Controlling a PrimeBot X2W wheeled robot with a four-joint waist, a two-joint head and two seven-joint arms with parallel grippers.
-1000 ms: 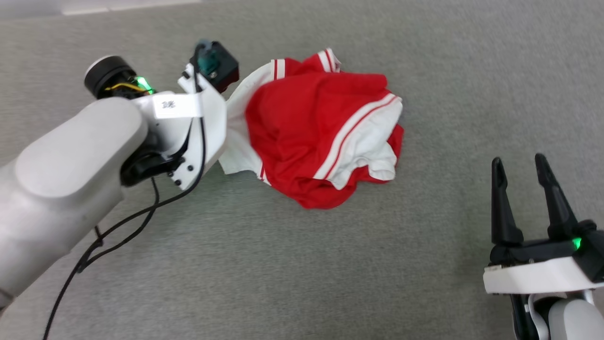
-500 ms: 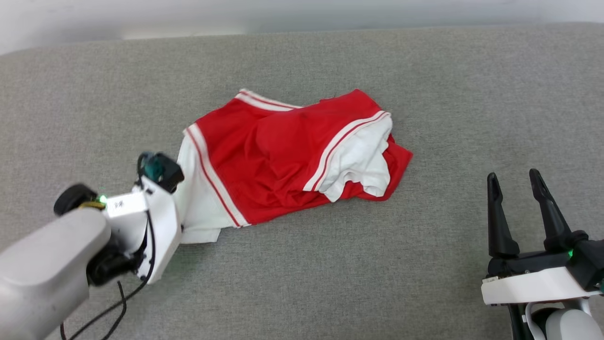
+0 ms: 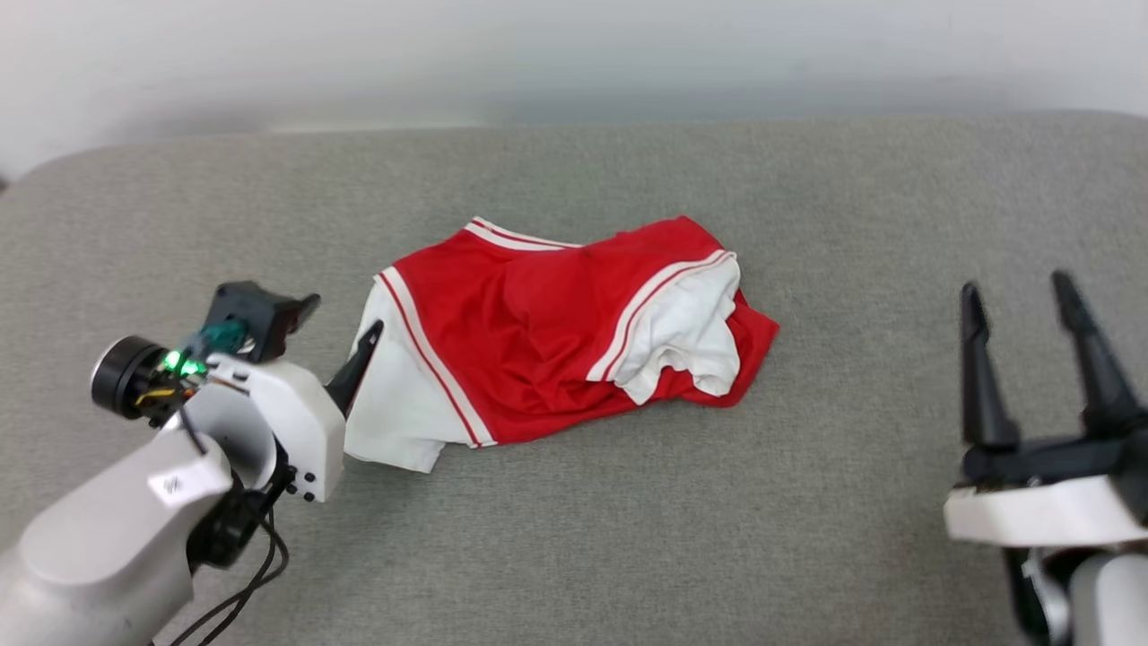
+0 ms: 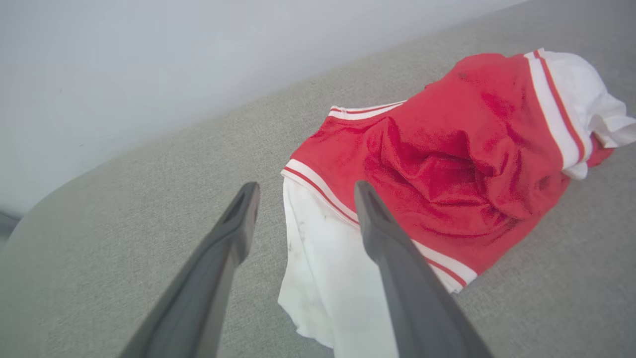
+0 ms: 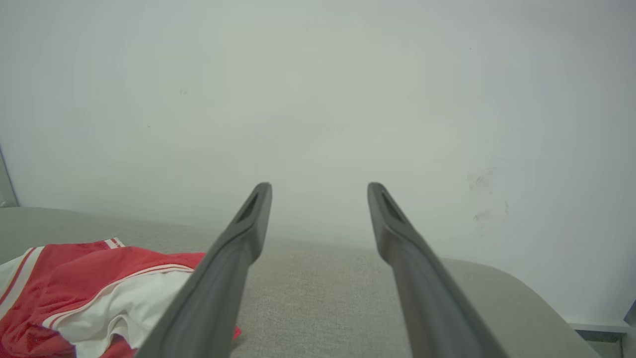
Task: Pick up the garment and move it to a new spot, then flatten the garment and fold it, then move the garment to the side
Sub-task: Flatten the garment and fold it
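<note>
Since a moment ago our left gripper (image 4: 305,191) has let go of the garment (image 3: 556,332), and its two dark fingers now stand wide apart with nothing between them. We see the garment lying in a crumpled heap near the middle of the grey cloth surface (image 3: 574,538). Its red body is full of folds and bumps. One white sleeve (image 3: 399,422) sticks out flat on our left side, with red and white stripes where it meets the red part. A second sleeve (image 3: 686,341) is folded over on top of the red cloth on our right side, and it has the same stripes. Our left gripper is just beside the flat sleeve, with its fingers pointing at it. In the left wrist view one finger crosses over the sleeve, but we cannot tell if it touches the cloth. A small green light (image 3: 172,362) glows on the left wrist, and a black cable (image 3: 260,574) hangs under the pale arm. Our right gripper (image 3: 1015,287) is well apart from the garment, at the lower right of the head view. Its fingers point up, they are spread wide, and they hold nothing. Behind the grey surface is a plain pale wall (image 3: 574,54).
</note>
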